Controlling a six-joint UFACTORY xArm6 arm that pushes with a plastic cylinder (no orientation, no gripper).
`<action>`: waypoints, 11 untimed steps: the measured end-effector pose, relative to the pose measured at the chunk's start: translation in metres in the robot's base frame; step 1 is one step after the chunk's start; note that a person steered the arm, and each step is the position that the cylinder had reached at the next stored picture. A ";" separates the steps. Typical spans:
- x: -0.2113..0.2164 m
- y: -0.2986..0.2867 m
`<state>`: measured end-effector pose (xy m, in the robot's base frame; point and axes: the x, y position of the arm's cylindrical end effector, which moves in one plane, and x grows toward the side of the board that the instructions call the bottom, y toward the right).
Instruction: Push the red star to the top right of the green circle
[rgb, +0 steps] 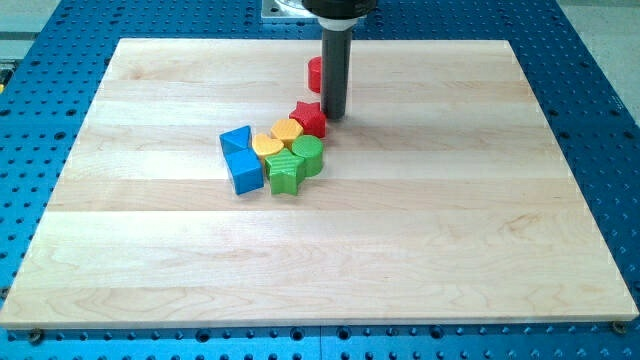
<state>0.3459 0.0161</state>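
Observation:
The red star (310, 118) lies near the board's middle, just above and slightly right of the green circle (309, 154), touching or nearly touching it. My tip (333, 114) stands right next to the star's right side, at its upper right. The rod rises from there to the view's top. The green circle sits at the right end of a tight cluster of blocks.
A yellow heart (288, 131) and another yellow block (266, 146) lie left of the star. A green star (285, 173) sits beside the circle. Two blue blocks (240, 159) lie at the cluster's left. A red block (315, 73) shows partly behind the rod.

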 end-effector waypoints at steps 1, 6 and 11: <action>-0.007 -0.015; 0.088 -0.029; 0.139 0.103</action>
